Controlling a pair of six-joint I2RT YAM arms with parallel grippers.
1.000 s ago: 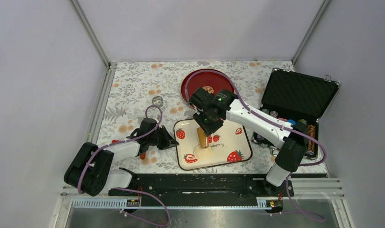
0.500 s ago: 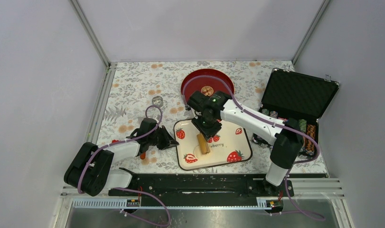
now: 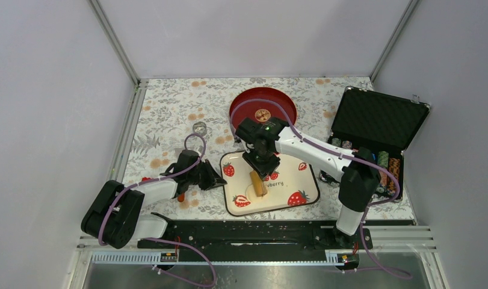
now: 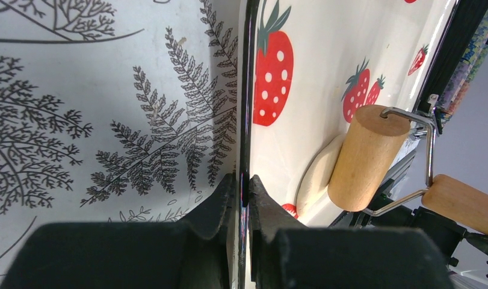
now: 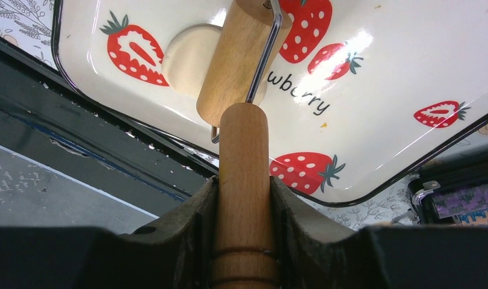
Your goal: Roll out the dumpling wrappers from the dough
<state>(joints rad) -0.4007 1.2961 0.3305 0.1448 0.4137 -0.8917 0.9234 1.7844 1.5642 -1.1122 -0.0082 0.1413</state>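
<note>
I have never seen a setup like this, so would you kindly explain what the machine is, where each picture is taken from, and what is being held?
These are two robot arms bolted at the near edge of a table. One picture looks down from above; the other two come from small cameras on each wrist.

On the flowered tablecloth lie a strawberry tray, a red plate and an open black case.

The left gripper is shut on the tray's rim, seemingly to steady it. The right gripper grips the wooden handle of a small rolling pin, whose roller rests on a flattened pale piece of dough in the tray.
</note>
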